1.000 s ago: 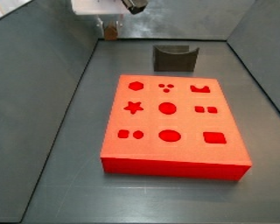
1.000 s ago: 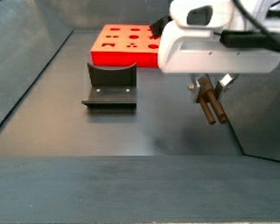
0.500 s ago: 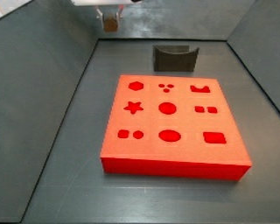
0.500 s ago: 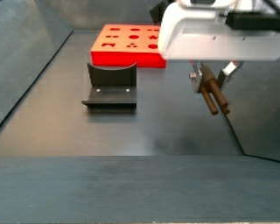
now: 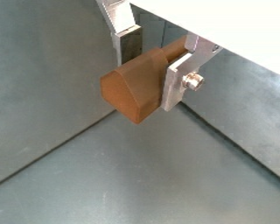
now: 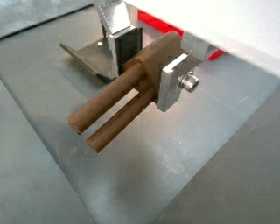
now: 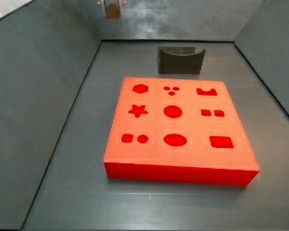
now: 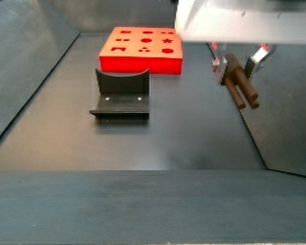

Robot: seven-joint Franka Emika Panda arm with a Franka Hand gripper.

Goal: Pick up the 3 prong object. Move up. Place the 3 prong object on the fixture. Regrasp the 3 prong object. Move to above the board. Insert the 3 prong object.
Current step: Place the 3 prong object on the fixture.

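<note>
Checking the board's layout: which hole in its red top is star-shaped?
On the board, the star hole: left column, middle row, the only pointed one. The gripper hangs far off.

We see the gripper [image 8: 240, 59] cut off by the top edge in a side view. Its silver fingers [image 5: 178, 80] hide part of the 3 prong object [image 5: 136, 85]; we cannot make out the prongs.

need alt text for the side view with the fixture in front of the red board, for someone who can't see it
The gripper, high at the frame's upper right, is shut on the brown 3 prong object, which hangs tilted above the dark floor. The dark fixture stands apart to its left, empty, with the orange-red board behind it.
</note>
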